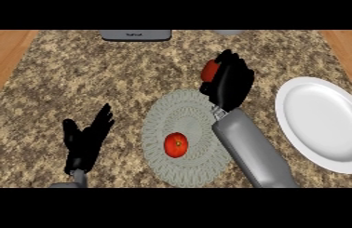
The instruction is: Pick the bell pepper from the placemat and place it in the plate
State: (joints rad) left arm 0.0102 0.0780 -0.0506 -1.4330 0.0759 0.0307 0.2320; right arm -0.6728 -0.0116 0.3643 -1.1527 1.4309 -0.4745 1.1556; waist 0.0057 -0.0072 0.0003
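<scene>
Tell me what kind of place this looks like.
Probably a kitchen counter: a speckled granite-like countertop with wood at its sides, a white plate, and a round woven placemat with a red tomato-like item on it.

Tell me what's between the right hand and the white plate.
Only bare speckled counter, seen in the head view; the right hand, curled round a red vegetable, is left of the plate.

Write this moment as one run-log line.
right hand: shut on bell pepper | left hand: open | plate: no pepper | placemat: red fruit
</scene>
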